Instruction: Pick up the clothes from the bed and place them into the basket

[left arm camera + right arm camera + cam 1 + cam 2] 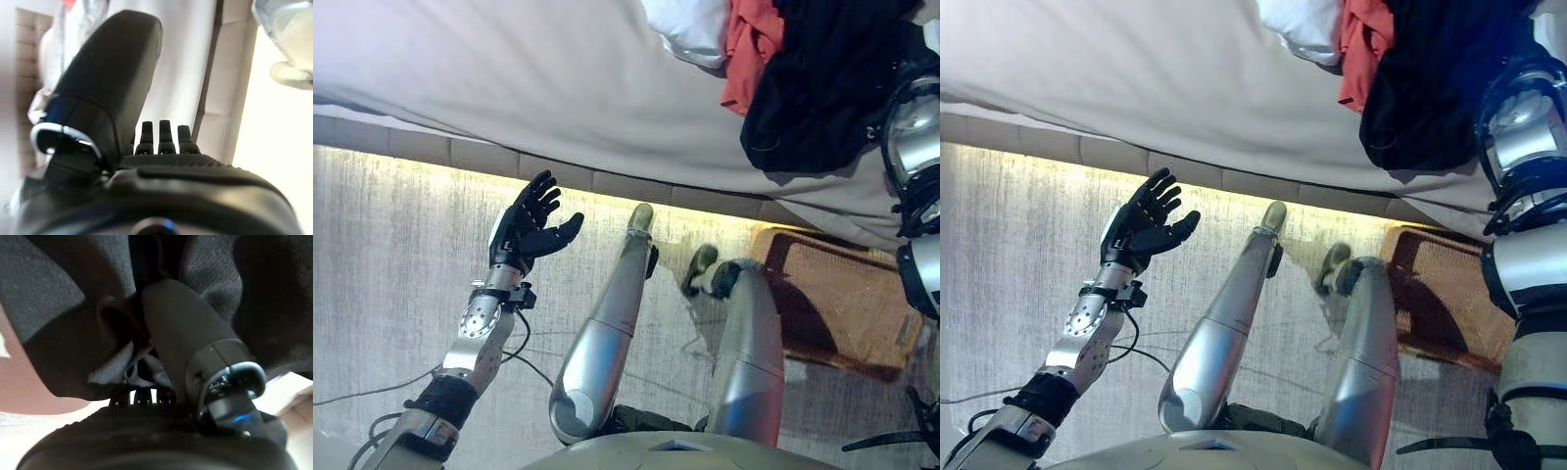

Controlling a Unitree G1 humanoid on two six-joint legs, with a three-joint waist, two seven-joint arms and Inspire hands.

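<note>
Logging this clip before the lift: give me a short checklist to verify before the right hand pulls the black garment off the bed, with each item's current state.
1. Right hand on the black garment: ok, thumb pressed into gathered folds in the right wrist view.
2. Whole garment gathered: cannot tell, most of it spreads past the hand.
3. Red garment free of the black one: not ok, the black cloth lies against it.
4. Basket ready: ok, on the floor beside the bed, below the pile.
5. Left hand clear: ok, open and empty above the floor.
</note>
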